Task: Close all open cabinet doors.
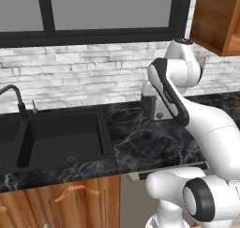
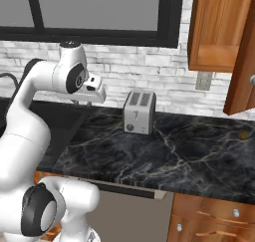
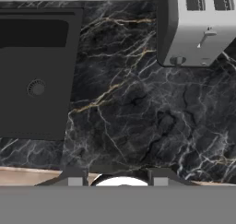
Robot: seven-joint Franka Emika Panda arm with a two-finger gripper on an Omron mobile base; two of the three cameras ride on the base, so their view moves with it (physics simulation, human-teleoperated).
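Observation:
One tall reddish-brown cabinet door (image 2: 243, 61) stands swung out at the right edge of the right base view, a round silver knob (image 2: 252, 80) on it. Left of it is the wall cupboard body (image 2: 219, 27), whose corner also shows in the left base view (image 1: 215, 16). My gripper (image 3: 116, 180) points down at the black marble counter (image 3: 138, 108), well left of and below the cupboard. Its two fingertips (image 3: 73, 179) stand apart with nothing between them, so it is open. My white hand (image 2: 94, 90) hovers over the counter beside the sink.
A silver toaster (image 2: 139, 111) stands on the counter against the brick wall. The black sink (image 1: 56, 138) with its faucet (image 1: 16, 98) lies to the left. A dark-framed window (image 1: 108, 11) runs above. Under-counter doors (image 1: 70, 199) sit below.

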